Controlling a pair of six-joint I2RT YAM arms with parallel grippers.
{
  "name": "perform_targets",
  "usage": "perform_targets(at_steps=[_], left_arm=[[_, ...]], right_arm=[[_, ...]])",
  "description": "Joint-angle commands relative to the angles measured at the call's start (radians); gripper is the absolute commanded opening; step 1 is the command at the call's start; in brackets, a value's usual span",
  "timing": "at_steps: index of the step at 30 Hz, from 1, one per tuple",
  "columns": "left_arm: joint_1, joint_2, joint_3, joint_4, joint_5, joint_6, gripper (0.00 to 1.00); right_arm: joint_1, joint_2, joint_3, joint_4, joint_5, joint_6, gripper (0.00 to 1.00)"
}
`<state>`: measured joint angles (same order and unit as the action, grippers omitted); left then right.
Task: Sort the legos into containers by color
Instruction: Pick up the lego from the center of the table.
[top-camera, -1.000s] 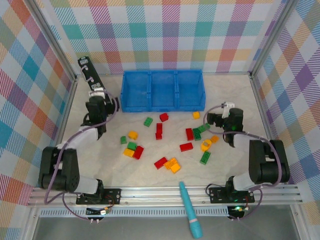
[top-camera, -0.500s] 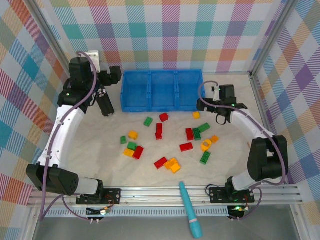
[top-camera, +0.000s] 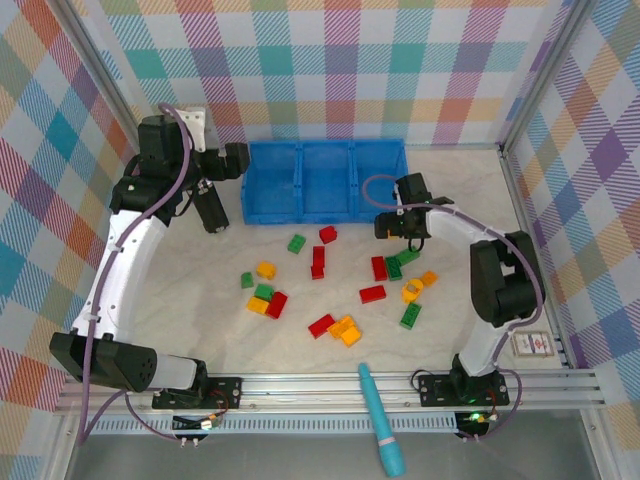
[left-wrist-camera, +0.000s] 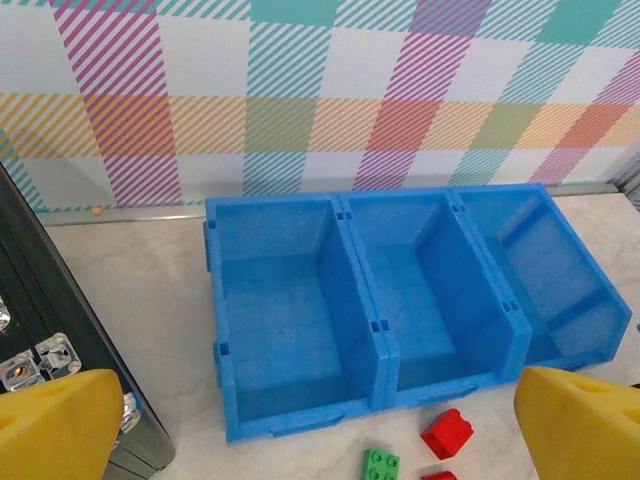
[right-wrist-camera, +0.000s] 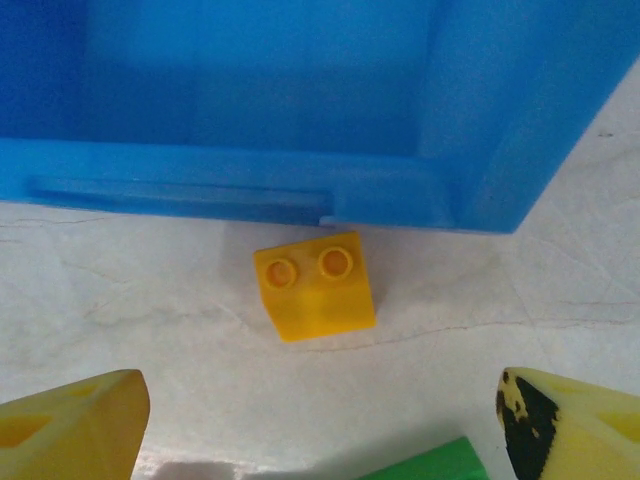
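The right gripper (right-wrist-camera: 320, 430) hangs low over the table (top-camera: 200, 300), its 2 yellow fingers (right-wrist-camera: 70, 425) spread wide apart. A yellow brick (right-wrist-camera: 314, 285) lies on the table ahead of the gap, studs up. It sits just beside the front wall of the blue tray (top-camera: 325, 215), at the tray's right front corner. The end of a green brick (right-wrist-camera: 430, 462) shows nearer the fingers.

The left gripper (left-wrist-camera: 320, 430) is also spread wide and looks down on the tray, whose 3 compartments (left-wrist-camera: 290, 310) stand side by side at the middle of the table's far edge. A long black bar (left-wrist-camera: 60, 320) lies just left of the tray, toward the table's far left corner.

The other legos (top-camera: 318, 262), red, green and yellow-orange, lie scattered over the middle of the table, between the tray and the near edge. A teal tool (top-camera: 380, 420) lies across the near edge.
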<state>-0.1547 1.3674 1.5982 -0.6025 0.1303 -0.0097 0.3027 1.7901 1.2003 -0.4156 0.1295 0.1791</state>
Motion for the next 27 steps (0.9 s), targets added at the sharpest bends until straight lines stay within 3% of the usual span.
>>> perform_targets(at_steps=[1, 14, 27], left_arm=[[-0.005, -0.031, -0.018, -0.006, 0.0, 0.006, 1.0], [-0.007, -0.037, -0.022, -0.005, -0.015, 0.007, 1.0], [-0.006, -0.057, -0.038, -0.002, -0.039, 0.015, 1.0]], right_arm=[[0.01, 0.042, 0.048, -0.035, 0.051, 0.004, 0.86], [0.022, 0.137, 0.128, -0.078, 0.032, 0.013, 0.63], [0.047, 0.222, 0.193, -0.147, 0.103, 0.063, 0.54]])
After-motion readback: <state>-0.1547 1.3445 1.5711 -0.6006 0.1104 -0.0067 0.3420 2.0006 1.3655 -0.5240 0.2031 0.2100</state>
